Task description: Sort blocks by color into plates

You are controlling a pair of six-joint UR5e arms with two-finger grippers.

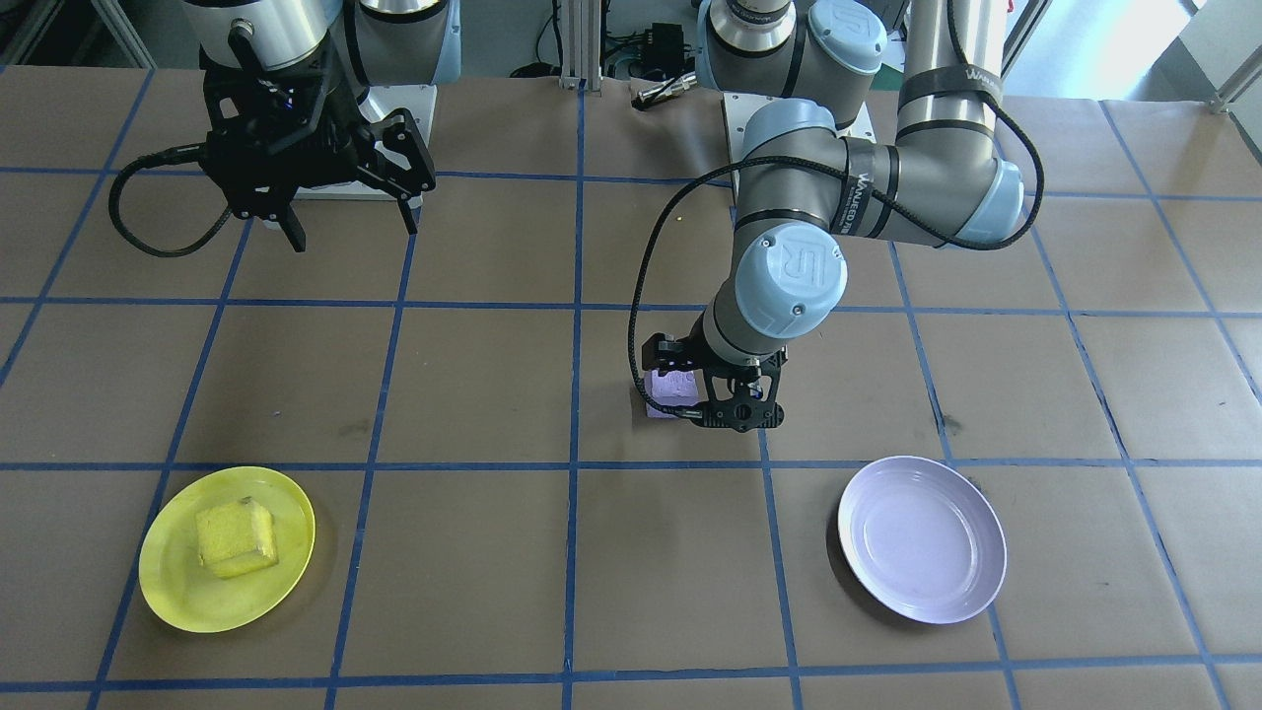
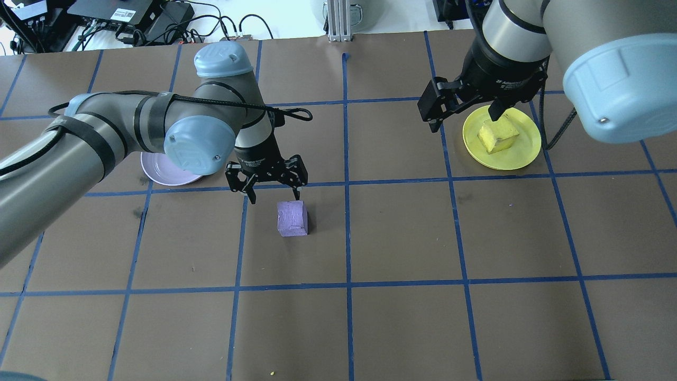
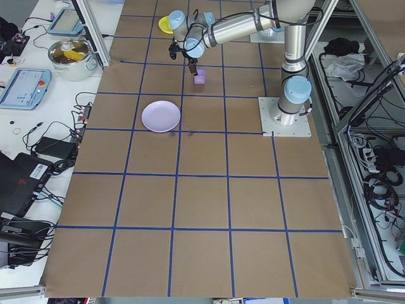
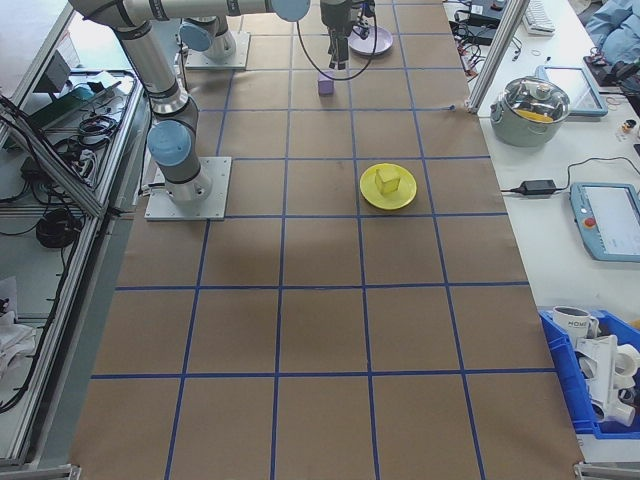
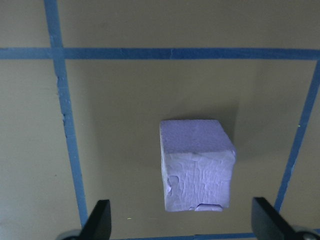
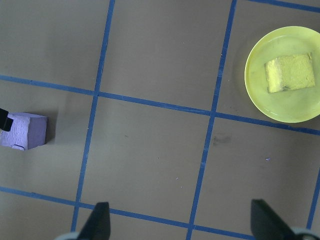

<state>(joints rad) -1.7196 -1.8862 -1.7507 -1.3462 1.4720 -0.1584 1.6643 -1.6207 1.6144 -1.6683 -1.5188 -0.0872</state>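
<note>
So the yellow block (image 1: 236, 537) was sitting in the yellow plate (image 1: 168, 590), a bit tilted against the plate's shallow floor. That plate was out toward the operators' edge of the desk (image 1: 473, 562), on the robot's right side. The lavender plate (image 1: 922, 538) had nothing in it and lay toward that same edge on the robot's left side, well apart from the yellow one.

The purple block (image 2: 292, 217) was on the bare brown paper roughly mid-desk, inside one of the blue tape squares and close to a tape line. It was near the lavender plate, but not touching it.

The left gripper (image 2: 275, 193) was low over the desk, right at the purple block on its far side. Its jaws were spread wide, wider than the block, with nothing held. In the left wrist view the block (image 5: 196, 165) sat between the two fingertips (image 5: 98, 220) but ahead of them, closer to the right-hand one, with open paper all round it.

The right gripper (image 1: 350, 229) hung up high over the middle of the desk, well clear of the yellow plate. Its jaws were also wide open and empty. Its wrist camera looked straight down on the yellow plate (image 6: 260, 95), with the purple block at the view's left edge.
</note>
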